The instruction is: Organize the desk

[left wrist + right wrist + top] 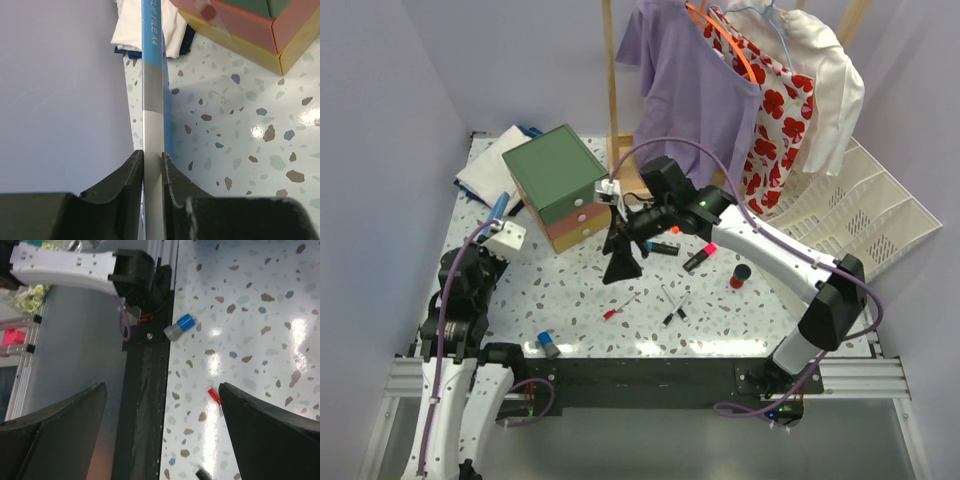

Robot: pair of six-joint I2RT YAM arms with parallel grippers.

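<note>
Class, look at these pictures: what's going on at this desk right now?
Two robot arms are working over a speckled desk. The left end effector is shut on a thin blue-and-grey clip file spine, held near the desk's left edge, not far from the coloured drawer box. The right end effector hangs open above the middle of the desk, holding nothing. Loose pens and a blue-capped piece lie scattered, not yet sorted.

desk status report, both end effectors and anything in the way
Left end effector shut on blue clip file. Right end effector open, empty, over the desk. Pens, blue-capped cylinder loose on it. Drawer box far left.
</note>
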